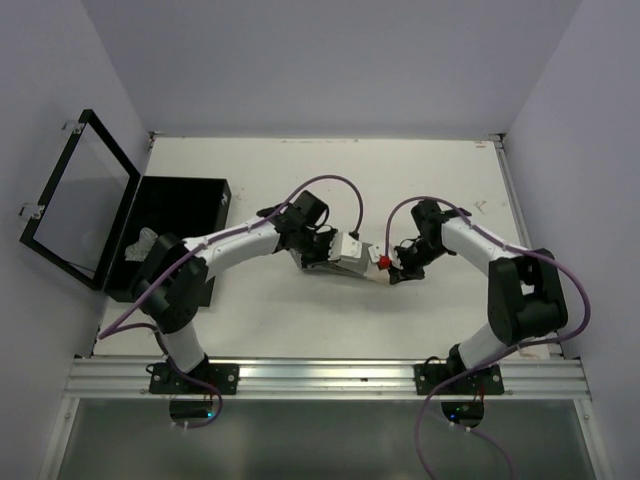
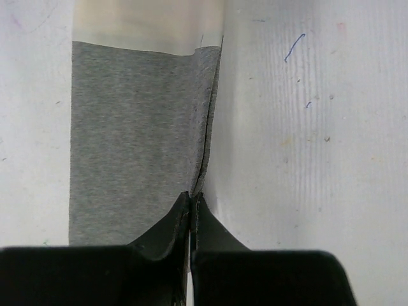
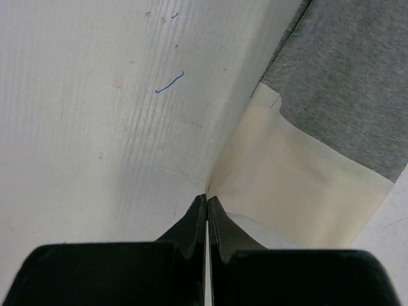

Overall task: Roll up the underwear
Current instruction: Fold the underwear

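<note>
One heather-grey underwear with a cream waistband is held over the white table between my two arms. In the left wrist view the grey cloth stretches away, with the cream band at its far end. My left gripper is shut on the cloth's right edge, where the layers meet. In the right wrist view my right gripper is shut on the edge of the cream waistband, with the grey part beyond. From above, the left gripper and right gripper sit at opposite ends of the garment.
A flat black box stands at the table's left edge with its hinged lid raised. A pale garment lies by its hinged side. White walls close in the left, back and right. An aluminium rail runs along the near edge.
</note>
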Tool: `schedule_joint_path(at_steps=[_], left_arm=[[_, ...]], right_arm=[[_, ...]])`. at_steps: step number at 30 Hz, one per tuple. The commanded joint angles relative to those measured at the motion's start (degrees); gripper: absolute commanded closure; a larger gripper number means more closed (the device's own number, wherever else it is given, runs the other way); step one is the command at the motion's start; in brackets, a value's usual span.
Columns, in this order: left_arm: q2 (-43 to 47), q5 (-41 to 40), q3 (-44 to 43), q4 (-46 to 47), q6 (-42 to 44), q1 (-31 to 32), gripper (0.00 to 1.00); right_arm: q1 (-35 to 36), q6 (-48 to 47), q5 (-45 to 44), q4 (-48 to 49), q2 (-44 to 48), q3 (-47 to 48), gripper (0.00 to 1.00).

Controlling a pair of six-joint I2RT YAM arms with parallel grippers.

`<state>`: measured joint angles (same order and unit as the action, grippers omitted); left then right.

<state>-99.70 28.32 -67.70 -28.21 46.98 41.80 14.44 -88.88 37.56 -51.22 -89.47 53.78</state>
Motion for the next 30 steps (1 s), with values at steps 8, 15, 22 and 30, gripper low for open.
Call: schedule_joint_path(at_steps=[8, 15, 22, 30], left_arm=[[-9.6, 1.2, -14.3, -6.2, 4.6, -4.5, 1.00], [-15.2, 1.2, -22.2, -8.2, 6.5, -6.5, 1.00], [-20.5, 1.4, -29.2, -9.1, 7.7, -8.0, 1.00], [-25.9, 0.3, -31.5, -8.2, 8.0, -8.1, 1.00]], right_arm=[[-3.4, 1.1, 3.3, -12.6, -11.8, 15.3, 1.00], [-5.6, 0.1, 3.1, -18.7, -19.9, 25.5, 1.00], [-6.3, -0.3, 2.5, -20.0, -25.0, 29.7, 1.00], [-6.9, 4.2, 1.8, -22.0, -32.2, 38.3, 1.00]])
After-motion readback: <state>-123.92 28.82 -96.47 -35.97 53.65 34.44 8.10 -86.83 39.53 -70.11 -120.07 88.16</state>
